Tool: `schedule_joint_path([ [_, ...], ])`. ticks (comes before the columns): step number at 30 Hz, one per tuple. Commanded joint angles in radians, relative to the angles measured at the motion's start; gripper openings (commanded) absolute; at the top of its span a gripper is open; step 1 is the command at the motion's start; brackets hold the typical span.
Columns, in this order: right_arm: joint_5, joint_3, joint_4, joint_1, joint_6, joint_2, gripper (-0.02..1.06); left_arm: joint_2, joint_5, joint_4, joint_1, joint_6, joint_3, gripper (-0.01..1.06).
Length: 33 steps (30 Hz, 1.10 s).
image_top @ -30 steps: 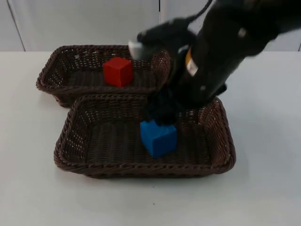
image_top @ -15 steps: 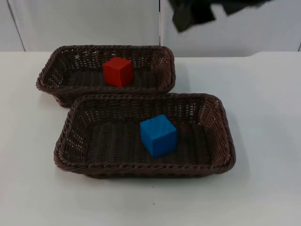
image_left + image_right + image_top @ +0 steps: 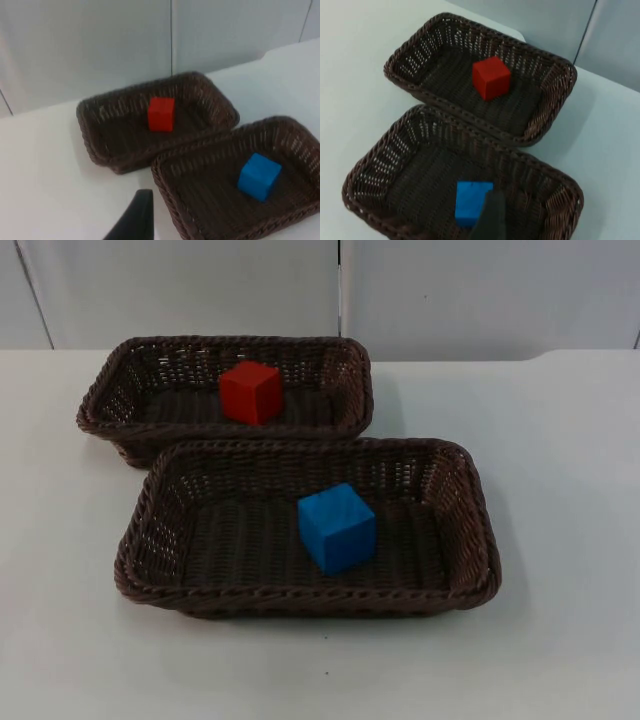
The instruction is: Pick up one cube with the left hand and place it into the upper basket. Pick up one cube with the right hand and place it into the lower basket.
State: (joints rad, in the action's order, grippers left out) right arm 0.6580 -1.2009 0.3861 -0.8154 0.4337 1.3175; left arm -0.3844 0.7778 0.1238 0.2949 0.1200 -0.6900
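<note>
Two dark brown wicker baskets are seen on the white table (image 3: 560, 540), set one behind the other with their long rims touching or nearly so. The red cube (image 3: 251, 391) is found on the floor of the upper basket (image 3: 110, 400), roughly at its middle, upright and clear of the walls. The blue cube (image 3: 337, 527) is found on the floor of the lower basket (image 3: 150, 540), slightly right of centre, turned a little off square to the rim, apart from every wall. A grey partition wall (image 3: 200, 290) is seen behind the table. In the left wrist view one black fingertip of the left gripper (image 3: 137, 220) is seen raised above the bare table just beside the near corner of the lower basket (image 3: 165, 175); both cubes (image 3: 161, 114) (image 3: 258, 176) are seen in their baskets. In the right wrist view a black fingertip of the right gripper (image 3: 492, 220) is seen high over the lower basket (image 3: 365, 175), overlapping the edge of the blue cube (image 3: 470, 202); the red cube (image 3: 491, 77) is seen in the upper basket (image 3: 400, 60). Nothing is held by either gripper; how wide the fingers stand cannot be told.
</note>
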Motion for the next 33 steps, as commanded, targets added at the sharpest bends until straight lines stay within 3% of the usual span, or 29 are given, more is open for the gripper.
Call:
schedule_joint_path([
  [1,-0.017,0.040,-0.002,0.003,0.000,-0.046,0.72,0.042,-0.004,0.007,0.005,0.007,0.004,1.05],
  [16,-0.063,0.291,-0.002,0.003,0.000,-0.269,0.72,0.248,0.146,0.007,0.005,0.007,0.004,1.05],
  [20,-0.080,0.369,-0.002,0.003,0.000,-0.363,0.72,0.289,0.231,0.002,0.005,0.030,0.004,1.05],
  [33,-0.132,0.498,-0.002,0.003,-0.007,-0.649,0.72,0.384,0.275,0.002,0.005,0.041,0.051,1.05],
])
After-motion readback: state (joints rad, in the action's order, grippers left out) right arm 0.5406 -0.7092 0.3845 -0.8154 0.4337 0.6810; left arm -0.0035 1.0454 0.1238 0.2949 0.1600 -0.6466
